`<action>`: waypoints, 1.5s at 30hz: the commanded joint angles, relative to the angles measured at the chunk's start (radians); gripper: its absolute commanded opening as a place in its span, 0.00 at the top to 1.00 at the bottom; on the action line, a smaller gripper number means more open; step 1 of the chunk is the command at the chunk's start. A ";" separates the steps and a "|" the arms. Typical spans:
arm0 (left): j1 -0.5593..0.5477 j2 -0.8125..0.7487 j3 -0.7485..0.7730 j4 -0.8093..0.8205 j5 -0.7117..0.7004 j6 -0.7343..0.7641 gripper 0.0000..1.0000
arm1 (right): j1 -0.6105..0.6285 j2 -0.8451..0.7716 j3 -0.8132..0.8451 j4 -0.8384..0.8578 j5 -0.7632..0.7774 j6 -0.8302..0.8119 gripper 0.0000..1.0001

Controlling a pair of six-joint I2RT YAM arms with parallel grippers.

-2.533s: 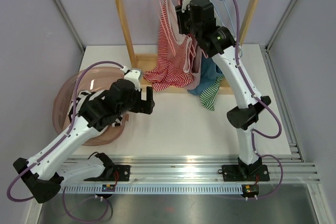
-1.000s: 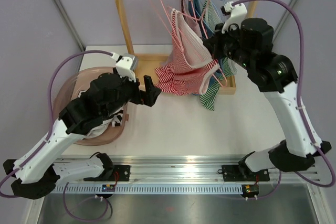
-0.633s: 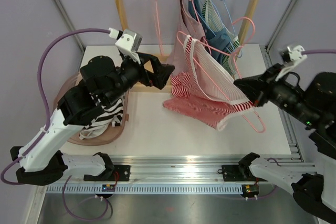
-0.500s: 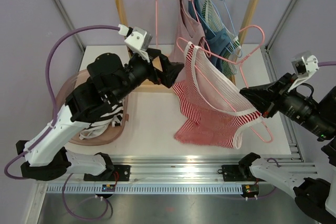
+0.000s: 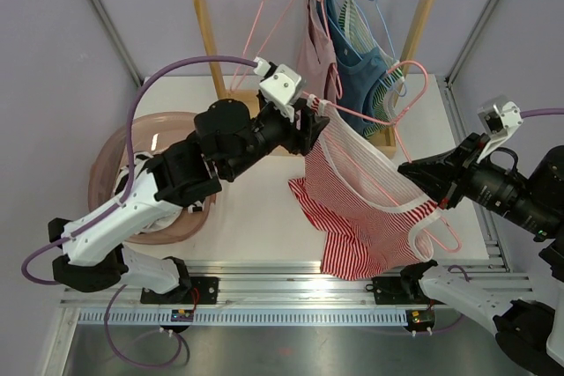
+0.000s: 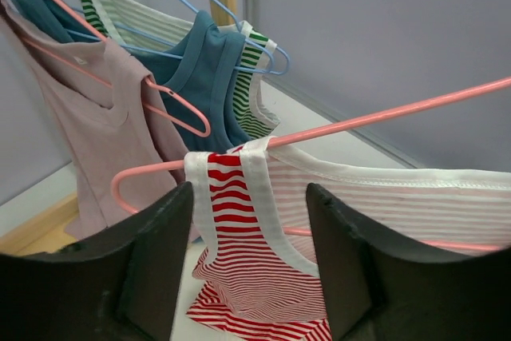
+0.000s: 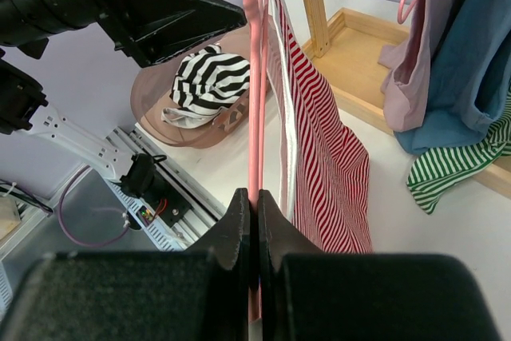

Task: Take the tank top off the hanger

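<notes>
My left claw [image 6: 249, 201] is closing in from a moment ago, jaws apart astride the red-striped tank top [image 5: 370, 209] strap; my right claw [image 7: 254, 197] is clamping the pink hanger [image 7: 254, 77] high over the desk's [image 5: 256, 226] right half.

Rack [image 5: 204, 33], hung tops [image 5: 352, 50] block far side; bare table [image 5: 254, 224] between basket [image 5: 101, 160] and tank top [image 5: 370, 217].

No word, label, brand, number or sign is showing clearly enough to read in any view. The small circuit board [image 5: 183, 314] sitting on the silver metal rail [image 5: 300, 277] along the near edge of the white table [image 5: 256, 217] is showing only red and yellow specks, too small to make out as lettering.
</notes>
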 commanded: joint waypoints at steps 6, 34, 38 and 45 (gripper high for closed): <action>0.000 0.007 -0.053 0.076 -0.116 0.056 0.56 | -0.001 -0.018 -0.028 0.125 -0.029 0.019 1.00; 0.270 -0.059 -0.149 -0.123 -0.448 -0.377 1.00 | -0.001 -0.228 -0.444 0.312 -0.155 -0.146 1.00; 0.302 -0.091 -0.151 -0.146 -0.261 -0.390 1.00 | -0.001 -0.315 -0.604 0.519 -0.119 -0.166 1.00; 0.316 -0.237 -0.255 -0.057 0.109 -0.352 1.00 | -0.001 -0.369 -0.929 1.232 -0.098 0.024 1.00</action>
